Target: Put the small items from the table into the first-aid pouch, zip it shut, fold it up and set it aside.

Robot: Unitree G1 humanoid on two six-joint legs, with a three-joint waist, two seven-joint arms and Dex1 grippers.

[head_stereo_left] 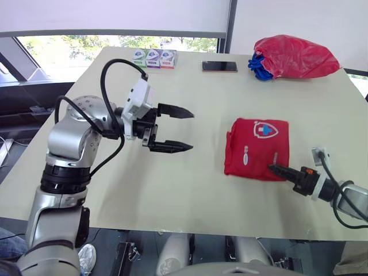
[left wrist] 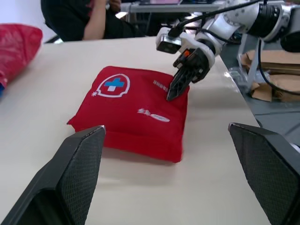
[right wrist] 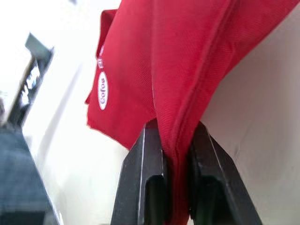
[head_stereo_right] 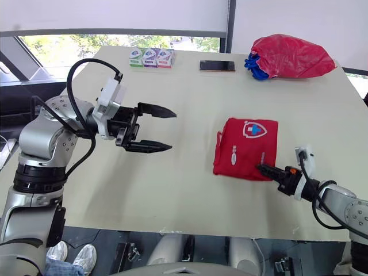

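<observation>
The red first-aid pouch lies folded on the cream table, right of centre, its white-and-blue cross badge facing up. My right gripper is at the pouch's near right edge, shut on that edge; in the right wrist view the red fabric is pinched between the two black fingers. My left gripper hovers open over the table's left-centre, well left of the pouch, with nothing between its fingers. In the left wrist view the pouch lies ahead with the right gripper on it.
At the table's far edge sit three small boxes and a flat phone. A red plastic bag over something blue rests at the far right corner. A seated person is beyond the table in the left wrist view.
</observation>
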